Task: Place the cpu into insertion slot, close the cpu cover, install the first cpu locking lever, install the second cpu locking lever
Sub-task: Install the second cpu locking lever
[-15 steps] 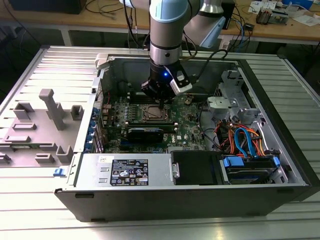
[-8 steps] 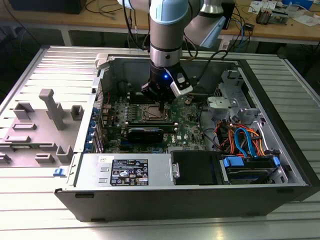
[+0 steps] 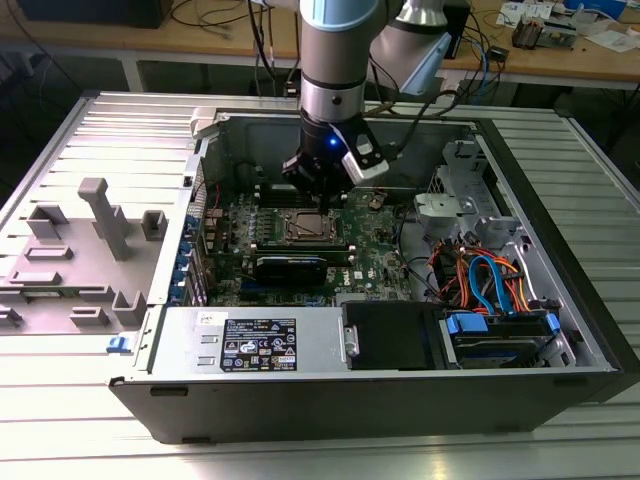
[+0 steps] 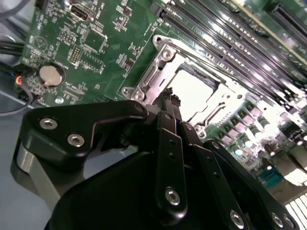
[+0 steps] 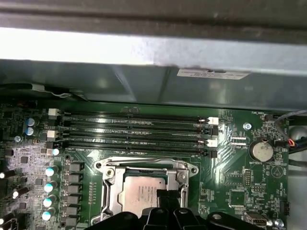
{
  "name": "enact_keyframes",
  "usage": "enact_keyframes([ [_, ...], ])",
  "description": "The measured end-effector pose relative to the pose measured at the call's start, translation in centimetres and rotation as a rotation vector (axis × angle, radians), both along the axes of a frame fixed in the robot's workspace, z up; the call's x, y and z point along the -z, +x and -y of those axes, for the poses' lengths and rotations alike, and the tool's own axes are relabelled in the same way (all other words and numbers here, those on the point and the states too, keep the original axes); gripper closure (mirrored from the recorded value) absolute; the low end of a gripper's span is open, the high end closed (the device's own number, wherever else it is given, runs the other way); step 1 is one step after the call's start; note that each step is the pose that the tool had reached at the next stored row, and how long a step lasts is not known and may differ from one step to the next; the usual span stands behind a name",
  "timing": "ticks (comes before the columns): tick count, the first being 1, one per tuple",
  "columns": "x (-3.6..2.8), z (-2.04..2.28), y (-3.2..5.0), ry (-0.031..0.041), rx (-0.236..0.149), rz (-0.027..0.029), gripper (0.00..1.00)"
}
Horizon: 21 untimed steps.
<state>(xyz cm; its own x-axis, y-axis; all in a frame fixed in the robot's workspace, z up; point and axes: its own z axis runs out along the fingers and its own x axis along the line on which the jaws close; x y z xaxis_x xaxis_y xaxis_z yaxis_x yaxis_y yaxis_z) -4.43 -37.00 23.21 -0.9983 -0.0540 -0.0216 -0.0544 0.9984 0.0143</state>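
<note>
The black two-fingered gripper (image 4: 171, 98) is seen with its slim fingers (image 4: 169, 143) pressed together and nothing pinched between them, poised just above the socket. Directly beneath its tips, the small flat square cpu with a dull silver-grey metal top (image 5: 141, 196) is seated in the square insertion slot with a dark metal rim (image 5: 108, 189), and the thin silver metal cpu cover frame (image 4: 160, 72) is lowered around it. The chip is judged light, stiff and fragile; it would best be taken by its edges. The long black memory slots (image 5: 134, 129) are found just beyond the fingertips.
</note>
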Motion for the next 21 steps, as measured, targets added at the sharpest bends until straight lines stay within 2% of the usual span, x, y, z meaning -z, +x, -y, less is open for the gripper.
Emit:
enact_keyframes([
  [1, -0.16, 0.01, 0.00, -0.0005, 0.000, 0.0000, 0.89],
  [6, -0.09, 0.08, 0.00, -0.0038, 0.000, 0.0001, 0.89],
  [12, 0.09, 1.06, 0.00, -0.0041, 0.000, 0.0000, 0.89],
  [14, 0.10, 1.24, 0.00, -0.0049, 0.000, 0.0000, 0.89],
  [21, -0.08, 1.38, 0.00, -0.0051, 0.000, 0.0000, 0.89],
])
